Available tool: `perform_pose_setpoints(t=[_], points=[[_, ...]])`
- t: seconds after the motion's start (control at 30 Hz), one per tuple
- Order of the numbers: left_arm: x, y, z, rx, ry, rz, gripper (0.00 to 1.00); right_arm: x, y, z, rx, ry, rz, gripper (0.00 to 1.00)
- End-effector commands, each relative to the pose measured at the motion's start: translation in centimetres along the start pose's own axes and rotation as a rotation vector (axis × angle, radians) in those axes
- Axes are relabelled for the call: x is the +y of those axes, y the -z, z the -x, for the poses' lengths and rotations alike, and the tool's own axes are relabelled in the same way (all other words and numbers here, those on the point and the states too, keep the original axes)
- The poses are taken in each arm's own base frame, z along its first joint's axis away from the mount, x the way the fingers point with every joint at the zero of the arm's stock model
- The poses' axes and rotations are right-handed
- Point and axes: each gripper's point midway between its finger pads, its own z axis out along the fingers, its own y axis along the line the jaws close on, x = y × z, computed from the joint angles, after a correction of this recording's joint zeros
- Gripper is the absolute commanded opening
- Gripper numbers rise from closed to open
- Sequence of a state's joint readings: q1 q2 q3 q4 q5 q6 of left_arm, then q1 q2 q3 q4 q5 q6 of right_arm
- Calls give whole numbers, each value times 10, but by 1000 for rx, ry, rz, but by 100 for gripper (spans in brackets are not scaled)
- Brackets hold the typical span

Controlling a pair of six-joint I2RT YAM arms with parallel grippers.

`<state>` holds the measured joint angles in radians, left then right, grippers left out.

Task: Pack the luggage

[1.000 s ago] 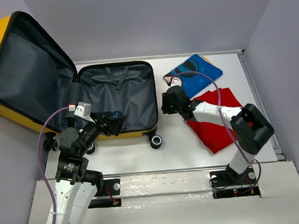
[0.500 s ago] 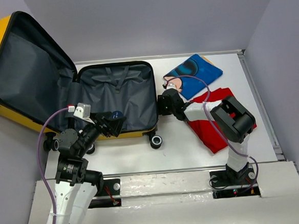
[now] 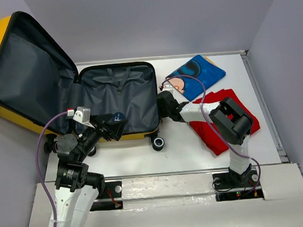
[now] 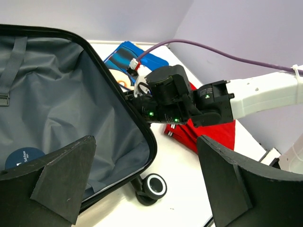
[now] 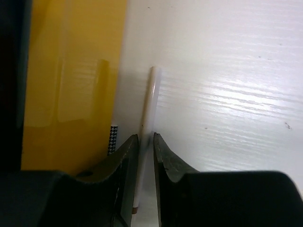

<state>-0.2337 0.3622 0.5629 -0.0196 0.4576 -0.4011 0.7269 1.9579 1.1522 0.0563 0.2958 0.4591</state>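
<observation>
Pickup step: your right end effector (image 5: 145, 137) grips the thin white stick (image 5: 149, 94) just beside the luggage (image 3: 120, 102); next lift it inside, left end effector (image 4: 144, 142) gaping

A blue folded garment (image 3: 198, 74) lies beside a red garment (image 3: 211, 138) on the table (image 3: 190, 148).
</observation>
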Motion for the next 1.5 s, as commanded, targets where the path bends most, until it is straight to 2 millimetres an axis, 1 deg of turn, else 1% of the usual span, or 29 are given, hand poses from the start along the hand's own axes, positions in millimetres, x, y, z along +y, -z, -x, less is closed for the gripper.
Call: perform_pose_setpoints(t=[0.0, 0.17, 0.23, 0.33, 0.47, 0.6, 0.63, 0.7, 0.77, 0.83, 0.87, 0.9, 0.93, 0.97, 1.0, 1.03, 1.07, 1.1, 1.13, 1.17, 1.2, 1.23, 1.27, 1.3, 1.33, 1.37, 1.4, 1.43, 1.47], points=[[-11, 4, 12, -50, -36, -46, 99, -43, 11, -46, 151, 130, -210, 26], [-15, 6, 12, -51, -41, -60, 99, -71, 30, -57, 164, 129, -314, 24], [-16, 6, 12, -53, -42, -63, 99, -75, 36, -57, 160, 118, -328, 24], [-16, 7, 14, -60, -43, -63, 99, -77, 44, -57, 153, 106, -324, 9], [-16, 7, 14, -60, -42, -60, 99, -76, 59, -41, 108, 89, -309, 7], [-15, 6, 12, -53, -38, -60, 99, -65, 94, 7, -17, 62, -244, 7], [-15, 6, 13, -54, -39, -58, 99, -55, 113, 30, -71, 47, -182, 7], [-15, 5, 12, -53, -37, -58, 99, -32, 133, 61, -153, 38, -75, 7], [-13, 5, 12, -54, -35, -52, 99, 7, 162, 96, -243, 26, 78, 7], [-12, 5, 12, -55, -32, -45, 99, 42, 178, 110, -274, 37, 188, 7], [-11, 5, 12, -54, -32, -40, 99, 57, 175, 114, -276, 42, 225, 7], [-11, 5, 12, -55, -31, -38, 99, 79, 184, 133, -307, 35, 283, 7], [-10, 4, 12, -53, -30, -36, 99, 104, 187, 131, -290, 48, 362, 7], [-9, 3, 11, -49, -27, -32, 99, 120, 186, 135, -285, 50, 406, 7], [-8, 3, 11, -49, -29, -28, 99, 133, 167, 125, -239, 67, 421, 22], [-6, 2, 10, -45, -28, -23, 99, 155, 175, 133, -238, 73, 494, 36], [-6, 2, 10, -43, -26, -21, 99, 159, 170, 129, -218, 72, 502, 48], [-5, 2, 10, -43, -27, -19, 99, 158, 166, 125, -207, 69, 492, 69], [-5, 2, 10, -41, -25, -18, 99, 150, 168, 130, -231, 57, 458, 75], [-4, 1, 9, -38, -23, -15, 99, 139, 162, 116, -214, 62, 427, 79], [-4, 0, 9, -36, -22, -13, 99, 119, 164, 127, -236, 26, 402, 79], [-3, 0, 8, -34, -21, -14, 99, 107, 163, 124, -229, 7, 394, 79], [-3, -1, 6, -24, -18, -16, 99, 79, 148, 110, -199, -38, 353, 78], [-2, -2, 5, -17, -12, -16, 99, 75, 151, 99, -183, -49, 366, 78], [-2, -3, 4, -14, -8, -16, 99, 53, 156, 107, -205, -94, 361, 76], [-2, -4, 3, -11, -5, -16, 99, 39, 154, 101, -197, -124, 351, 73], [1, -6, 1, -1, 4, -11, 99, 17, 145, 85, -178, -170, 338, 69], [2, -8, -2, 8, 10, -7, 99, 8, 145, 81, -179, -190, 342, 66], [6, -12, -7, 36, 24, 0, 99, 4, 151, 77, -189, -217, 378, 54]])
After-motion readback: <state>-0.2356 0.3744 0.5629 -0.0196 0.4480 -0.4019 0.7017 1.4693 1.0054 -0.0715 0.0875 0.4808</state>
